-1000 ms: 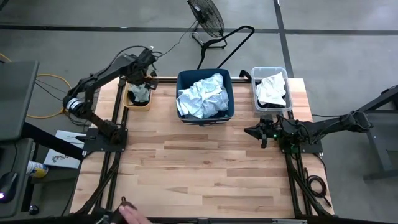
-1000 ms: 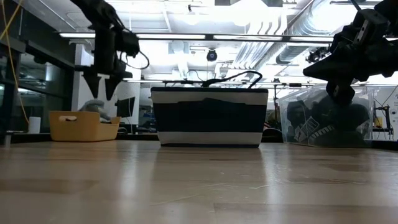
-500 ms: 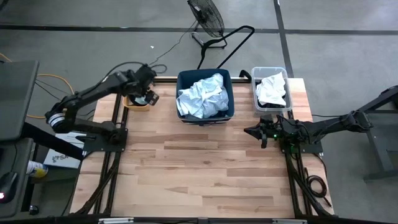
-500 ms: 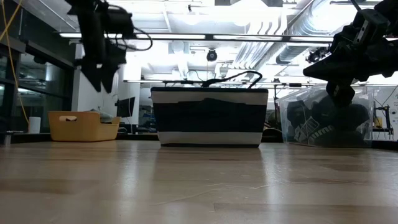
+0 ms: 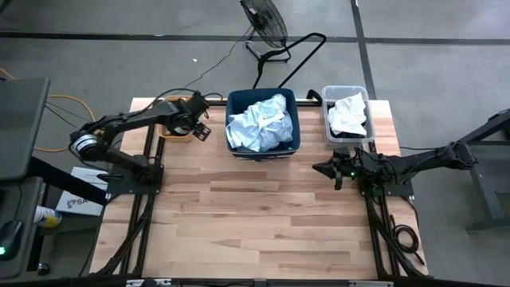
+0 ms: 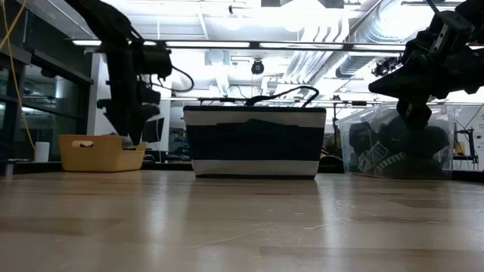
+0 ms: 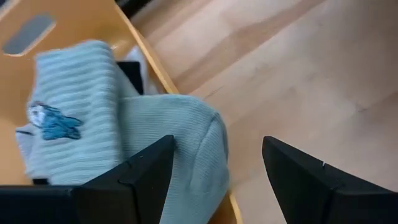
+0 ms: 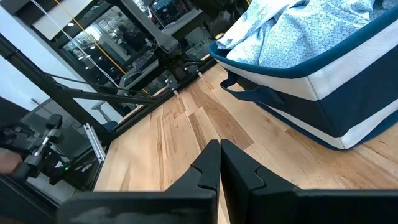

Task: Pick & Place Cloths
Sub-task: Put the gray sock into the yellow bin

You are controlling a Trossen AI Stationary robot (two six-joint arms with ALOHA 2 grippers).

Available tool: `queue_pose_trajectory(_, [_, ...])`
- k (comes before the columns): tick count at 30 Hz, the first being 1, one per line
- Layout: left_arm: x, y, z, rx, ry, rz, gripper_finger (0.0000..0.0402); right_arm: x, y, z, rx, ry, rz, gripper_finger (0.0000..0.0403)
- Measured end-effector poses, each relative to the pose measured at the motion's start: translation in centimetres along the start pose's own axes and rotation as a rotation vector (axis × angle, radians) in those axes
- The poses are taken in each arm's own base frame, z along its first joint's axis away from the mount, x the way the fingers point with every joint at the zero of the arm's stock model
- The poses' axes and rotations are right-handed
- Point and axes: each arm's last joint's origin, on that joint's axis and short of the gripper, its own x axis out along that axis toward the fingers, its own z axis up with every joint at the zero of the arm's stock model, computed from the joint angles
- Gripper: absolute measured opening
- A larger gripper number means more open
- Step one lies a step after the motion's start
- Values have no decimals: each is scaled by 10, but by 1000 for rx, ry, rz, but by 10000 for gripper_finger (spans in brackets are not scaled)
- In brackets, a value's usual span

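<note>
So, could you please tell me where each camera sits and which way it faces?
High: overhead, looking down; both arms, navy bin.
Low: tabletop level, facing the bins; arms above.
Left wrist: over the orange bin and grey-green sock; open left tool.
Right wrist: along the table; shut right tool.
Shared: the navy bin shows in the high, low and right wrist views.

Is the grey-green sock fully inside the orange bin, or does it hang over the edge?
It hangs over. In the left wrist view the grey-green sock drapes across the rim of the orange bin; most of it lies inside.
</note>
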Motion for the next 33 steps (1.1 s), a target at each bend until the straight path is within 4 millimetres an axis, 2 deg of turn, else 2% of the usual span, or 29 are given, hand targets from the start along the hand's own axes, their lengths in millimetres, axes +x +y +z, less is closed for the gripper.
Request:
queue_pose_trajectory(6, [18, -4, -1, 29, 70, 68, 239, 0, 0, 0, 0, 0, 0, 3])
queue_pose_trajectory(9, [19, -4, 0, 26, 72, 88, 215, 0, 0, 0, 0, 0, 0, 3])
queue_pose_trajectory(12, [13, -3, 5, 23, 66, 113, 163, 0, 0, 0, 0, 0, 0, 3])
queue_pose_trajectory(17, [-4, 1, 18, 18, 54, 118, 40, 0, 0, 0, 0, 0, 0, 3])
queue_pose_trajectory(19, [-8, 2, 20, 21, 57, 121, 14, 0, 0, 0, 0, 0, 0, 3])
queue_pose_trajectory(26, [4, 24, 9, -44, 161, 208, 6, 0, 0, 0, 0, 0, 0, 3])
queue_pose_trajectory(33, [24, 36, -6, -114, 199, 198, 5, 0, 0, 0, 0, 0, 0, 3])
